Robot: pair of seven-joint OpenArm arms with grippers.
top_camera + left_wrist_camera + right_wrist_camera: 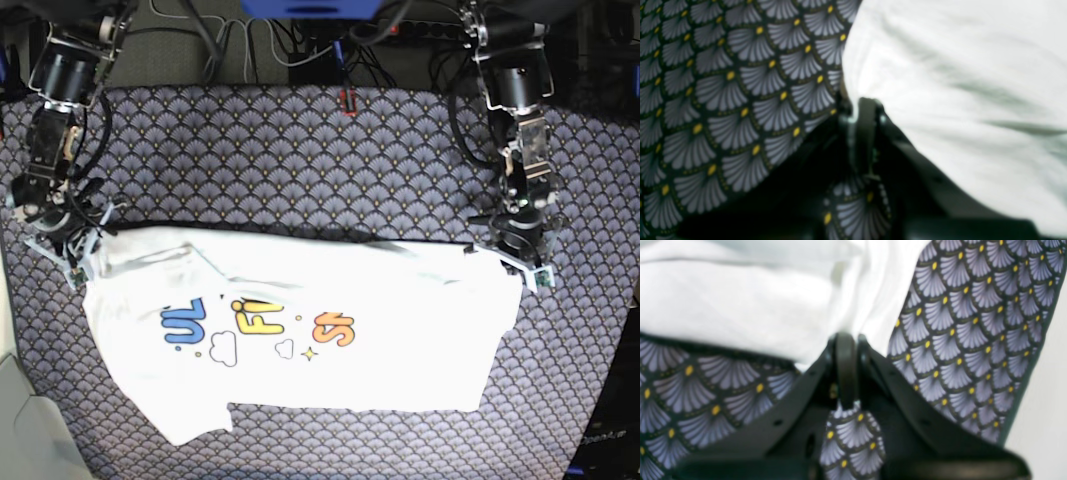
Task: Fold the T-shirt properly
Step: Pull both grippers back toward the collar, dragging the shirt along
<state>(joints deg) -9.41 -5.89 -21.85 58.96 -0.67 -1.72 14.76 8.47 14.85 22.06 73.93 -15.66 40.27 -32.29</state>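
Two grippers hold the T-shirt (330, 340) by its far edge, one at each end, so the white cotton is stretched taut between them across the middle of the bench. The left gripper (522, 250) sits toward the bench's right edge in the base view, the right gripper (62, 232) near its left edge.

Only the base view shows the print: blue, yellow and orange letters with small clouds and a star, partly hidden by a fold. The near hem lies slack and uneven toward the front edge.

Both wrist views are blurred, yet each shows black jaws pressed together on a bunch of soft, creased white fabric (957, 83) (740, 303). Beneath lies the tablecloth (300, 150), dark with grey scalloped fans and yellow dots.
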